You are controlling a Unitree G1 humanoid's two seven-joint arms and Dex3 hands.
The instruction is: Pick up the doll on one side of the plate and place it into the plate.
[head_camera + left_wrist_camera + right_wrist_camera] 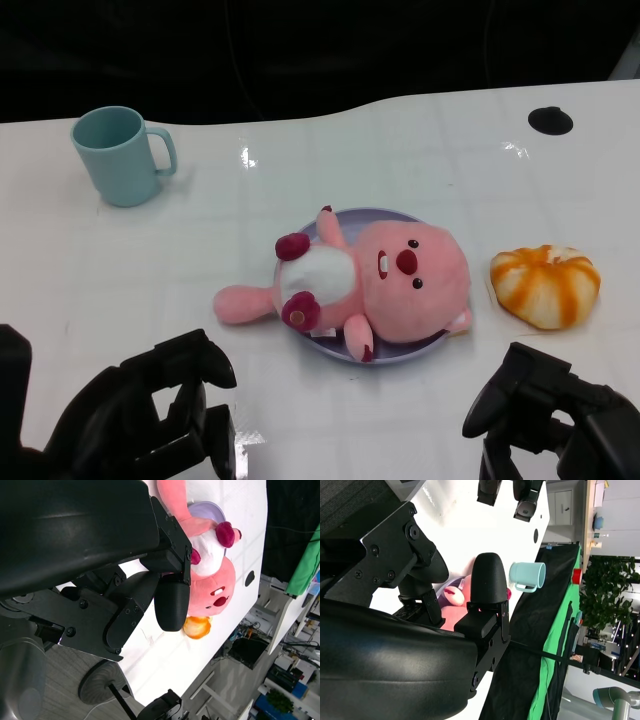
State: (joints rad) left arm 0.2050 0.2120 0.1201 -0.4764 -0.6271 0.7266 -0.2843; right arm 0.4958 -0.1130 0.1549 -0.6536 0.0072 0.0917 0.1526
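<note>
Head view: the pink doll [385,285] is lying on its back across the lavender plate [385,216] at the middle of the white table [300,180], its head toward my right side and its tail reaching off the rim toward my left. Its white belly is facing up, and dark red paws are showing at the ends of its limbs. My left hand [165,405] is hovering low at the near edge, apart from the doll, fingers mostly closed and grasping nothing. My right hand [545,405] is hovering at the near right corner, released, with its fingers apart and nothing between them.

A teal mug [115,155] is standing upright at the far left, handle pointing toward the plate, well apart from it. An orange-and-white striped pumpkin-shaped toy [545,285] is resting on the table just beside the plate on my right. A small black disc [550,120] is sitting near the far right edge.

From my left wrist view, the doll [212,575] is showing beyond my fingers [172,602], lying over the plate [207,512], with the orange toy [197,627] past it. My right wrist view is catching the mug [527,576] behind a raised fingertip.
</note>
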